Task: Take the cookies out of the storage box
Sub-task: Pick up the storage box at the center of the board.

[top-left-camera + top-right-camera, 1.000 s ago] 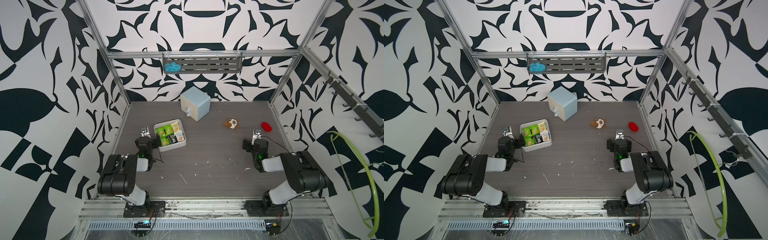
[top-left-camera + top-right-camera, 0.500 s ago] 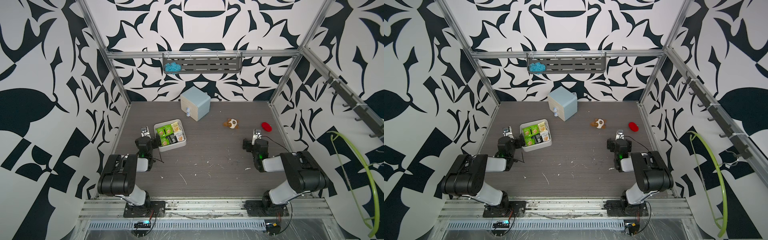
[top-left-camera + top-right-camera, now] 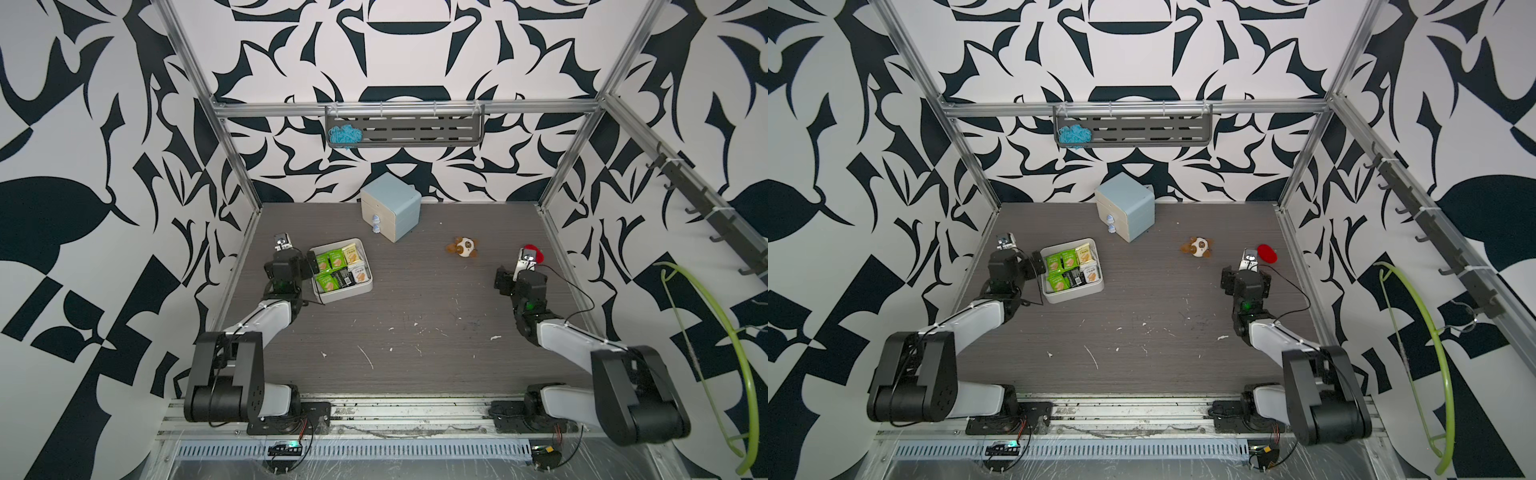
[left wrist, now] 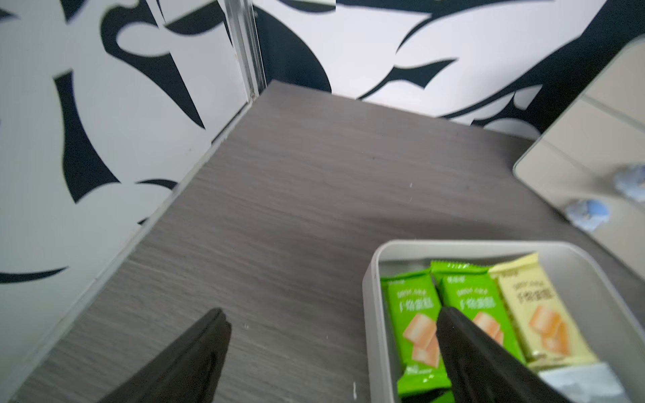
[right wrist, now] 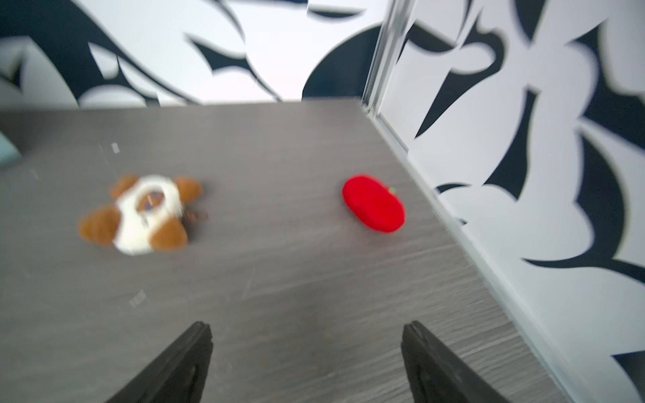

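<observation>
Near the table's left edge, the left gripper hangs with its jaws spread wide and holding nothing. It straddles the near wall of the storage box: one of its fingers is over the green cookies, the other over bare table outside. All the packets in view lie flat and close-packed inside the box, some overlapping. By my reading, coming down from this stance could land a finger on the rim and shove or tip the light tray. The slick, tightly laid wrappers may also slip from a pinch, or come up two at a time. Close to the right edge, the right gripper is likewise spread and empty, facing a brown-white plush toy and a red plush piece. The dark wood-grain table carries white specks and, at its far edge, a light-blue drawer cabinet. Black-and-white patterned walls enclose it, and a grey rack on the back wall holds a blue tuft.
</observation>
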Controlling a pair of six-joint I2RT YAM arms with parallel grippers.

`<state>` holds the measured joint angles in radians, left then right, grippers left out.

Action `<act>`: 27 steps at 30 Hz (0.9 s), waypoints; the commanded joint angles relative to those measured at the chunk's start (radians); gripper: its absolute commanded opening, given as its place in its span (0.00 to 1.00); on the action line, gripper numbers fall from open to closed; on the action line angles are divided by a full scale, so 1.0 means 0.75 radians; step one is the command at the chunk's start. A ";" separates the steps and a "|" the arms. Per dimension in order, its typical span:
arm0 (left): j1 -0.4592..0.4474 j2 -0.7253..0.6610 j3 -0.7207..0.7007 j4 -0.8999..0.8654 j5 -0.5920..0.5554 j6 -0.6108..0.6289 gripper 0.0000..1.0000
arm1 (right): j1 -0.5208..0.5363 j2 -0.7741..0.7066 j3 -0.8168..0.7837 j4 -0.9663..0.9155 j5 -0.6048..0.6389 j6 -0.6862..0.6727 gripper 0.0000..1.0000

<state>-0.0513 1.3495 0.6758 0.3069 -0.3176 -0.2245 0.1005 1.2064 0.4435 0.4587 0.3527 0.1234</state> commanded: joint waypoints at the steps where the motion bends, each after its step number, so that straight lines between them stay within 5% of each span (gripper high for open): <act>1: -0.011 -0.062 0.120 -0.558 -0.013 -0.257 0.99 | 0.030 -0.133 0.168 -0.505 -0.007 0.240 0.86; 8: -0.047 -0.178 0.190 -0.857 0.053 -0.533 0.98 | 0.098 -0.140 0.369 -1.274 -0.313 0.549 0.63; 11: -0.048 -0.168 0.215 -0.938 0.122 -0.549 0.88 | 0.136 -0.125 0.391 -1.438 -0.421 0.595 0.61; 16: -0.049 -0.111 0.245 -0.986 0.191 -0.496 0.73 | 0.232 -0.170 0.407 -1.519 -0.462 0.618 0.62; 22: -0.049 0.175 0.419 -1.063 0.329 -0.374 0.54 | 0.266 -0.155 0.460 -1.534 -0.463 0.685 0.57; 27: -0.049 0.356 0.538 -1.117 0.342 -0.349 0.50 | 0.271 -0.088 0.539 -1.545 -0.445 0.695 0.57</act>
<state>-0.0856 1.5822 1.0431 -0.4648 -0.0902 -0.5190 0.2974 1.1248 0.7902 -0.6834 0.0124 0.6182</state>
